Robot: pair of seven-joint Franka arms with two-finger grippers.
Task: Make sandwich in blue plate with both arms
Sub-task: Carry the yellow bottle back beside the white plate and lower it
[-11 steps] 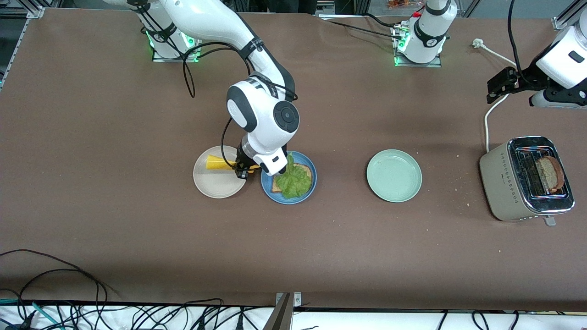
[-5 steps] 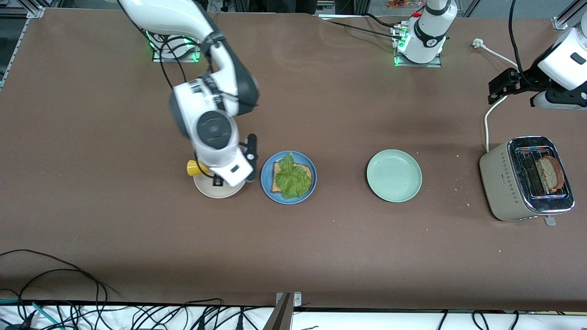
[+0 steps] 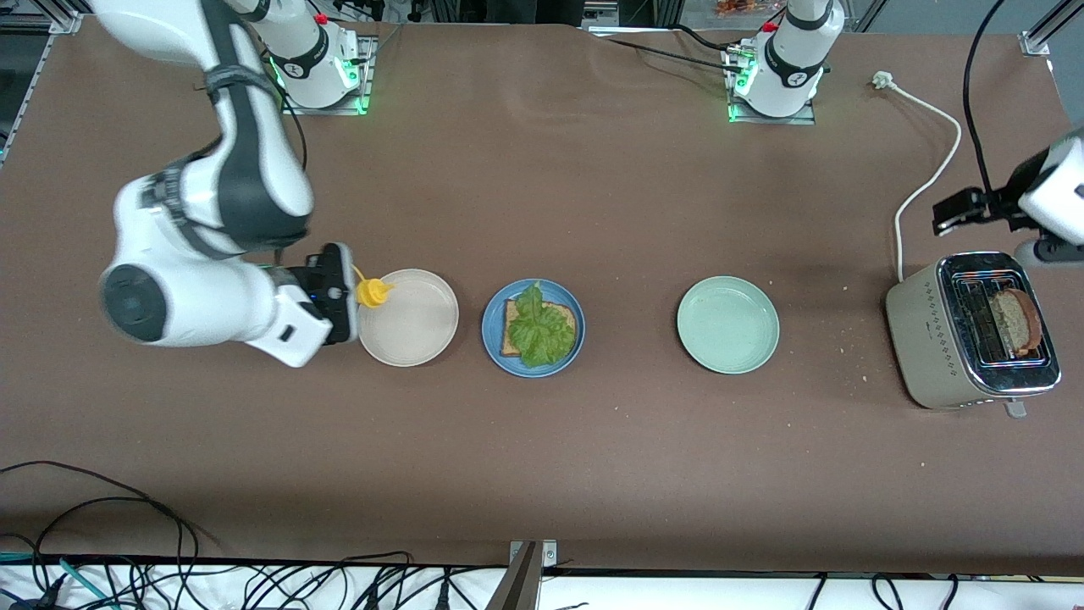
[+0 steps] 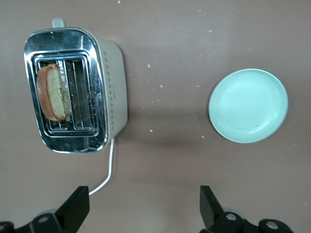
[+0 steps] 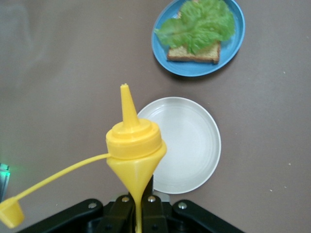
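The blue plate (image 3: 493, 341) (image 5: 194, 72) holds one brown bread slice (image 3: 511, 343) (image 5: 194, 54) with a green lettuce leaf (image 3: 539, 330) (image 5: 201, 24) on top. A second bread slice (image 3: 1014, 322) (image 4: 51, 92) stands in a slot of the toaster (image 3: 965, 335) (image 4: 114, 87). My right gripper (image 3: 343, 292) (image 5: 141, 204) is shut on a yellow squeeze bottle (image 3: 371, 292) (image 5: 133, 145), over the edge of the beige plate (image 3: 415, 326) (image 5: 189, 145). The bottle's cap hangs loose on its strap. My left gripper (image 3: 953, 212) (image 4: 144, 206) is open with nothing in it, over the table beside the toaster.
A pale green plate (image 3: 727, 324) (image 4: 248, 105) lies bare between the blue plate and the toaster. The toaster's white cable (image 3: 919, 191) runs across the table toward the arms' bases. Crumbs lie scattered near the toaster. Loose cables hang along the table's near edge.
The right arm has swung away from the blue plate toward its own end of the table, carrying the yellow bottle to the edge of the beige plate. The left gripper has shifted slightly toward the toaster.
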